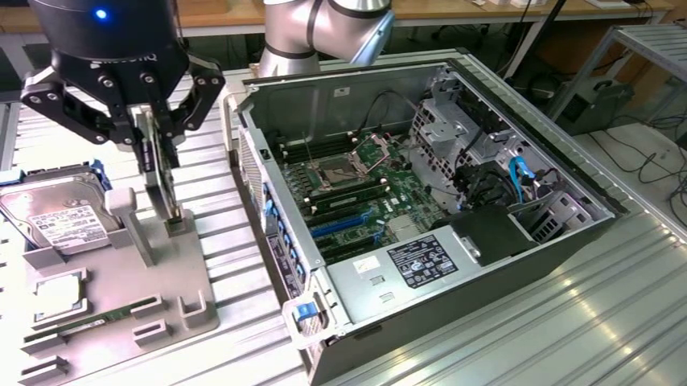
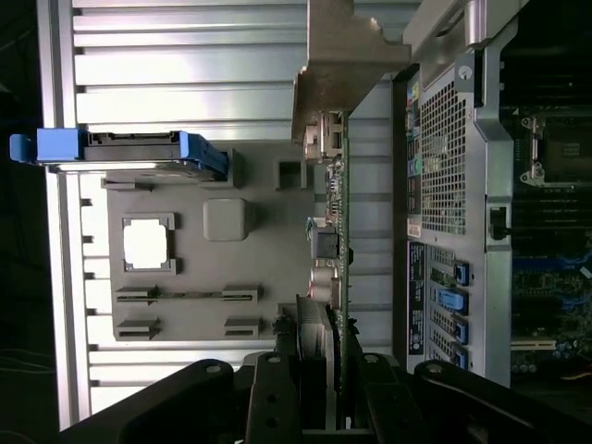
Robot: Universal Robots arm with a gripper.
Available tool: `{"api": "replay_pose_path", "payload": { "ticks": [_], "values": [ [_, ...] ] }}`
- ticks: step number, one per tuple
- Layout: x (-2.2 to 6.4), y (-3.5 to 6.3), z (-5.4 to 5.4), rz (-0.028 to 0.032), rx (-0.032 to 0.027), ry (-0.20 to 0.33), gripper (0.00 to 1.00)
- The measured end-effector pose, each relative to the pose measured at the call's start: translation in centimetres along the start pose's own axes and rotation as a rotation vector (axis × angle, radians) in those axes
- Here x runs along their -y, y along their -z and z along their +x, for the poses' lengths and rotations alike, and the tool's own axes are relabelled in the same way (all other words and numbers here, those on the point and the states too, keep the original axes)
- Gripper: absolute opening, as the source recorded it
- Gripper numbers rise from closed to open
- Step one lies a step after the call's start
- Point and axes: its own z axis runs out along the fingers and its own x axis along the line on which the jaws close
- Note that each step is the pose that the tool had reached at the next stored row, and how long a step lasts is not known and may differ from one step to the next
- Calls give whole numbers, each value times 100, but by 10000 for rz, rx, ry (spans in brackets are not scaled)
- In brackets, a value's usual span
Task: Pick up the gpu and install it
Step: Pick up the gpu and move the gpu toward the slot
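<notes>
The gpu (image 1: 166, 181) hangs edge-on, a thin dark card reaching down from my gripper (image 1: 158, 137). The gripper is shut on the card's upper part. The card's lower end is at the small upright holder (image 1: 177, 227) of the grey fixture plate (image 1: 161, 281); I cannot tell whether it still rests in it. In the wrist view the gpu (image 2: 338, 240) runs away from the gripper (image 2: 324, 393) as a green strip with small parts on it, ending in its pale metal bracket (image 2: 344, 65). Black fingers (image 2: 273, 388) stand on both sides of the card.
The open computer case (image 1: 558, 173) lies at the exterior view's right, its motherboard (image 1: 355, 193) exposed. On the fixture are a silver hard drive (image 1: 59, 213), a square chip (image 1: 59, 293) and a slim memory stick (image 1: 96, 322). Ribbed metal table (image 1: 558, 322) all around.
</notes>
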Motion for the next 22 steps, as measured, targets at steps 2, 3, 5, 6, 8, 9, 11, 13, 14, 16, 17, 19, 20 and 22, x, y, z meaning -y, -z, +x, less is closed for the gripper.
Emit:
{"api": "replay_pose_path", "payload": {
  "ticks": [2,3,5,6,8,9,11,13,14,16,17,19,20,22],
  "values": [
    [-2,-1,-36,-1,1,0,28],
    [-2,0,-54,0,0,0,28],
    [-4,-1,-88,0,1,1,28],
    [-4,0,-104,0,0,0,28],
    [-5,-1,-139,0,1,1,28],
    [-6,-1,-157,0,1,0,28],
    [-6,-1,-192,0,0,1,28],
    [-7,-1,-228,-1,1,0,28],
    [-8,-1,-247,0,0,0,28],
    [-8,-2,-279,0,1,1,28],
    [-9,-1,-292,0,0,0,28],
    [-9,-2,-322,0,0,0,28],
    [-10,-2,-336,0,1,0,28],
    [-10,-3,-365,-1,1,1,28]
  ]
}}
